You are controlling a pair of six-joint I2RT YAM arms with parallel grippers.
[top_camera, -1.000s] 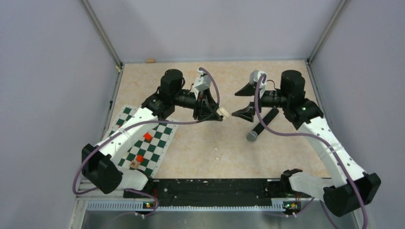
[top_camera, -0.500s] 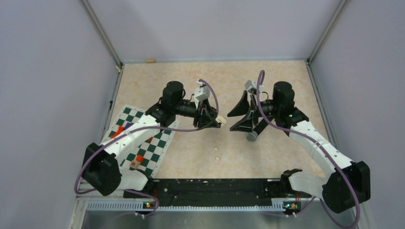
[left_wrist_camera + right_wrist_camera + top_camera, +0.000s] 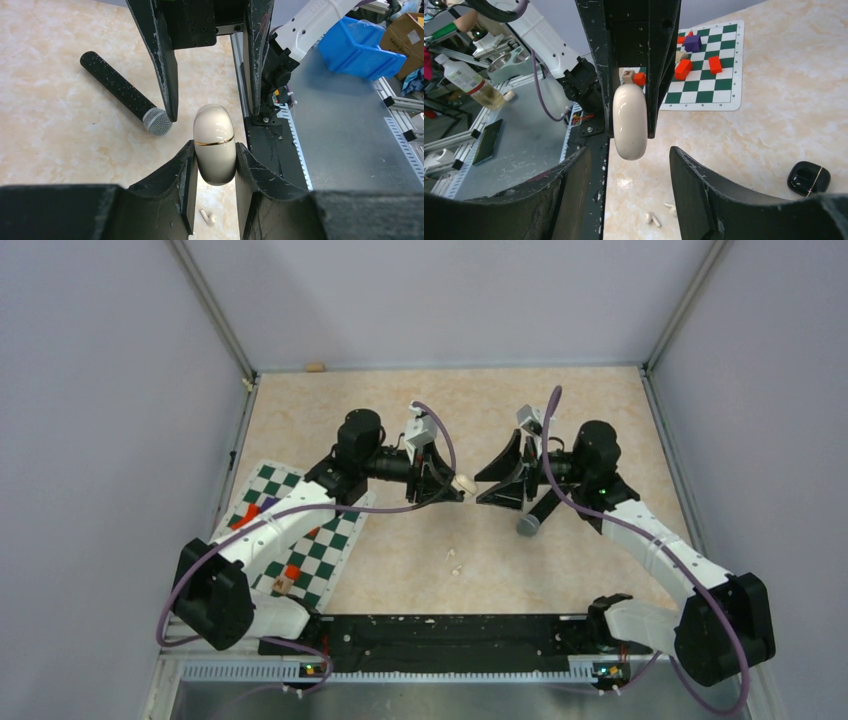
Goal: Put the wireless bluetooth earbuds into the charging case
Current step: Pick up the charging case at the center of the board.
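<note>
One closed case point(image 3: 214, 145), white earbuds point(image 3: 653, 218) outside

The left tool point(image 3: 215, 152) clamps a cream case point(image 3: 214, 135) (gold seam showing); 2 white earbuds lie on the table point(image 3: 60, 135) below.

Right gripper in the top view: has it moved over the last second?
Yes. The right gripper has shifted left, toward the white charging case. Its arm now covers the far end of the microphone, which lay clear before.
</note>
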